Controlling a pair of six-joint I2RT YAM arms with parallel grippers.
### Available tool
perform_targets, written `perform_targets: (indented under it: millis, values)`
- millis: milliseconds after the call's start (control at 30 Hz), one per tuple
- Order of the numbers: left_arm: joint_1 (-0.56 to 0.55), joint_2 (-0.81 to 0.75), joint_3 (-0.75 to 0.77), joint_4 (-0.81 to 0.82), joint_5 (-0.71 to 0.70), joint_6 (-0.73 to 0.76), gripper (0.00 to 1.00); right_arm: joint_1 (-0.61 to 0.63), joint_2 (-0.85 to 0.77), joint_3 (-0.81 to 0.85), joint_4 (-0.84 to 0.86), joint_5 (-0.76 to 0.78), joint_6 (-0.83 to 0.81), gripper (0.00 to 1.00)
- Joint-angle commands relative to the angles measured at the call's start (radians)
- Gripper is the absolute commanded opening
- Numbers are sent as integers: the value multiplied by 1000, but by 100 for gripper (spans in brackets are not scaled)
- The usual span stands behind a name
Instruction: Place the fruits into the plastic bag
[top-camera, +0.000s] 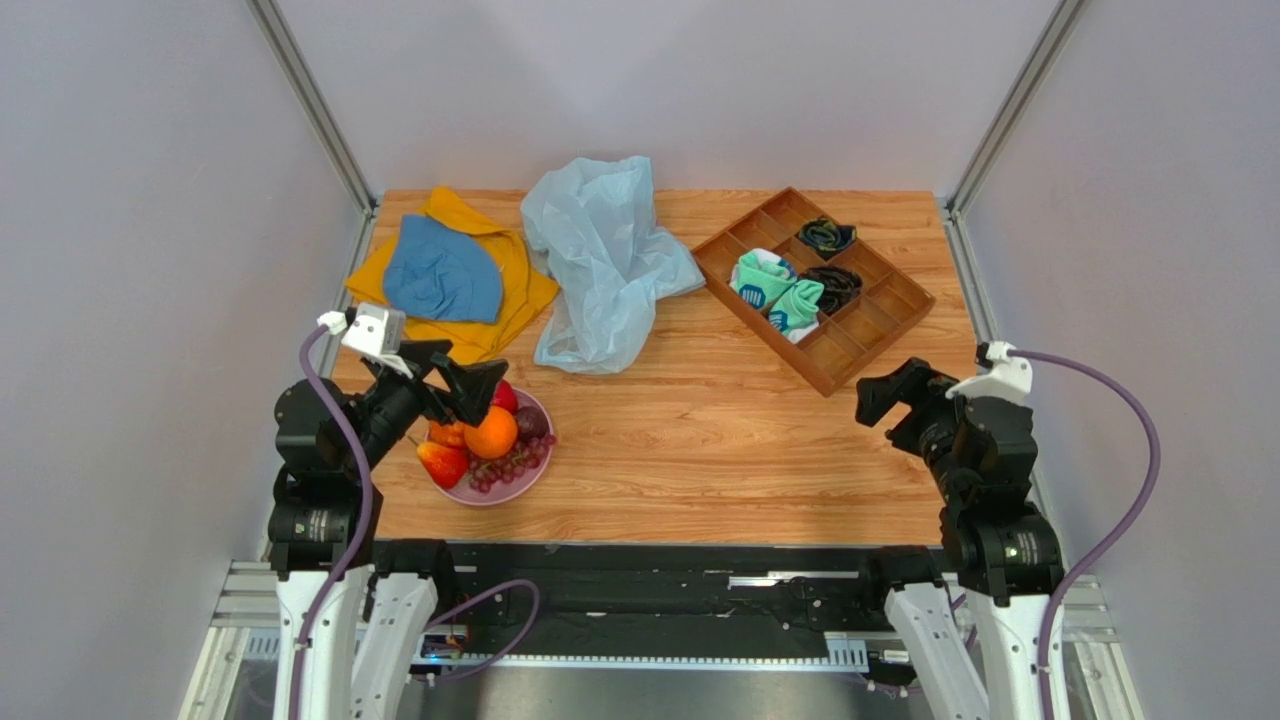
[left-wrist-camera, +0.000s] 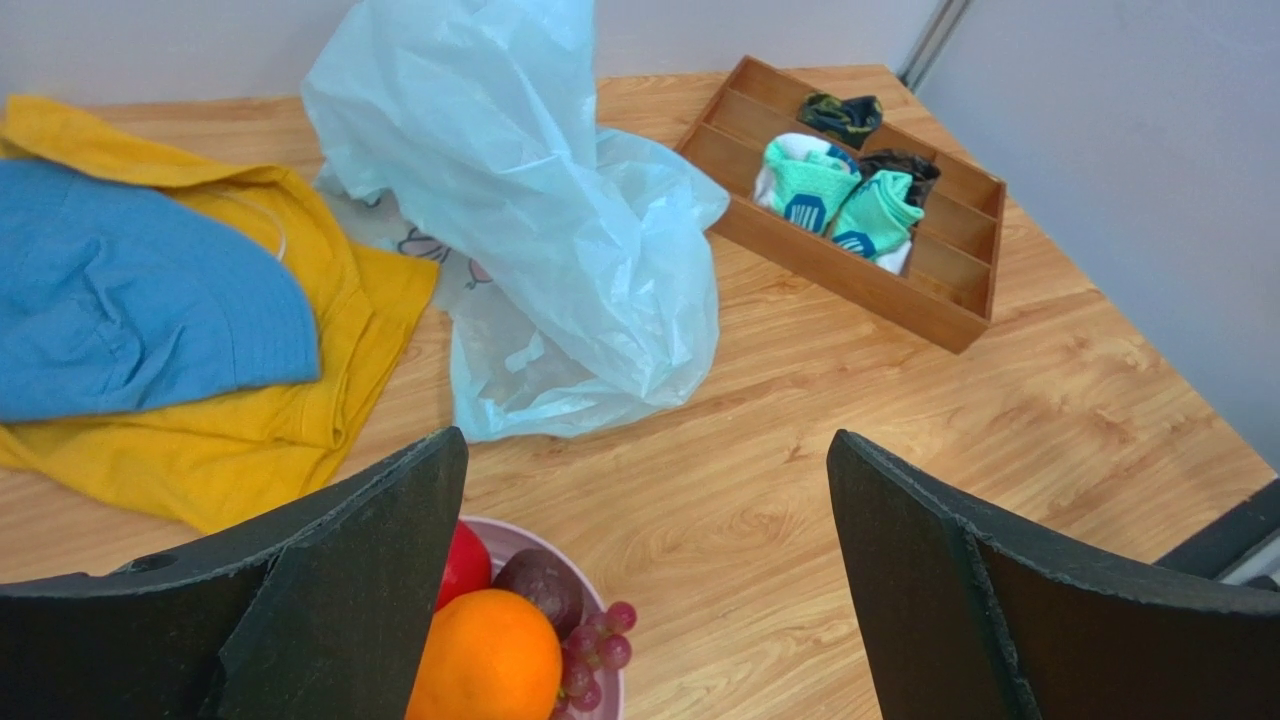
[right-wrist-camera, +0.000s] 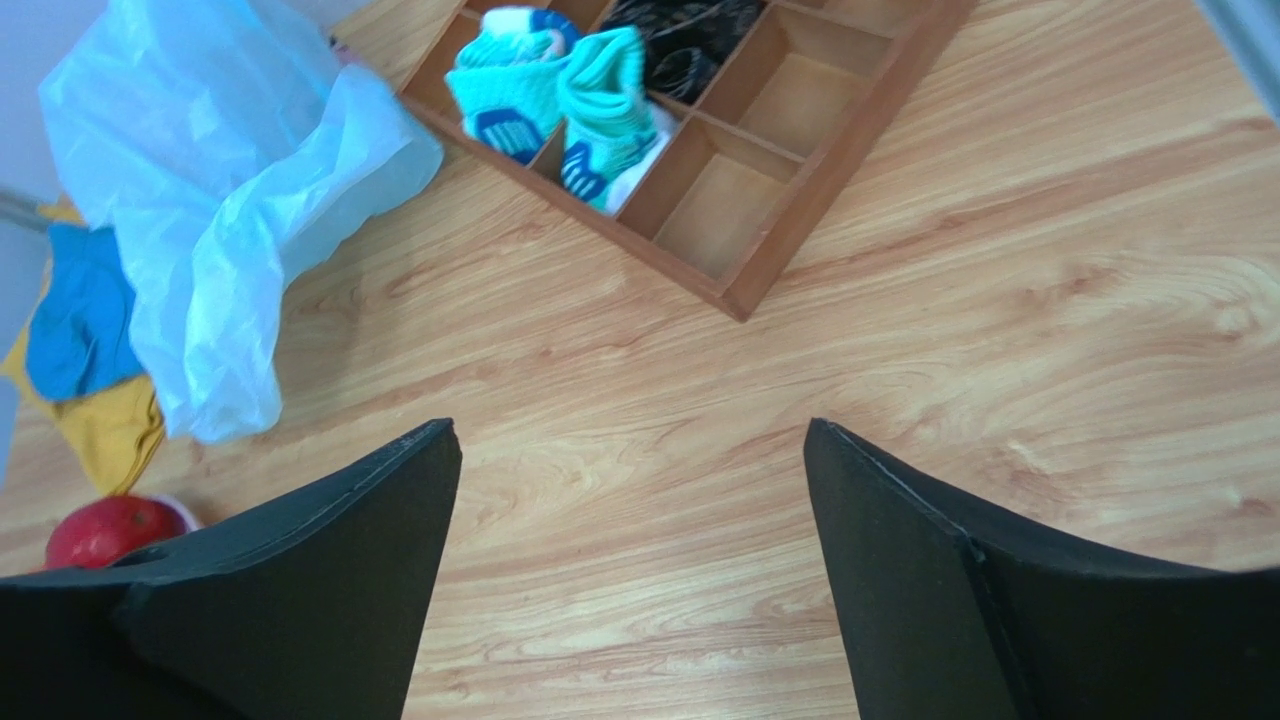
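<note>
The fruits lie on a pink plate (top-camera: 511, 489) at the near left: an orange (top-camera: 490, 434), a red apple, a pear, a dark plum (top-camera: 529, 422) and grapes (top-camera: 504, 468). The orange (left-wrist-camera: 484, 657), plum (left-wrist-camera: 540, 584) and grapes (left-wrist-camera: 601, 648) also show in the left wrist view. The pale blue plastic bag (top-camera: 604, 267) lies crumpled at the back middle, also in the left wrist view (left-wrist-camera: 541, 225) and right wrist view (right-wrist-camera: 226, 225). My left gripper (top-camera: 469, 384) is open and empty high above the table, by the plate. My right gripper (top-camera: 887, 398) is open and empty at the near right.
A blue cloth (top-camera: 440, 272) lies on a yellow cloth (top-camera: 511, 300) at the back left, beside the bag. A wooden divided tray (top-camera: 887, 323) with socks (top-camera: 778, 293) and dark items stands at the back right.
</note>
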Motion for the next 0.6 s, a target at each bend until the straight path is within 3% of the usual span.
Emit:
perform_targets:
  millis: [0, 100, 200, 300, 433, 567]
  values:
    - [-1, 53, 39, 103, 59, 3, 99, 3, 106, 61, 98, -194, -2, 84]
    - [6, 87, 41, 62, 18, 4, 99, 25, 195, 77, 111, -251, 29, 82]
    - [6, 78, 13, 48, 2, -16, 99, 136, 238, 43, 191, -175, 88, 82]
    - [6, 75, 1, 37, 13, -16, 99, 377, 324, 14, 368, -83, 156, 85]
    - [6, 64, 2, 8, -18, -7, 99, 541, 596, 49, 553, -49, 217, 87]
    - [7, 49, -10, 11, -26, -13, 98, 598, 835, 173, 659, -67, 251, 90]
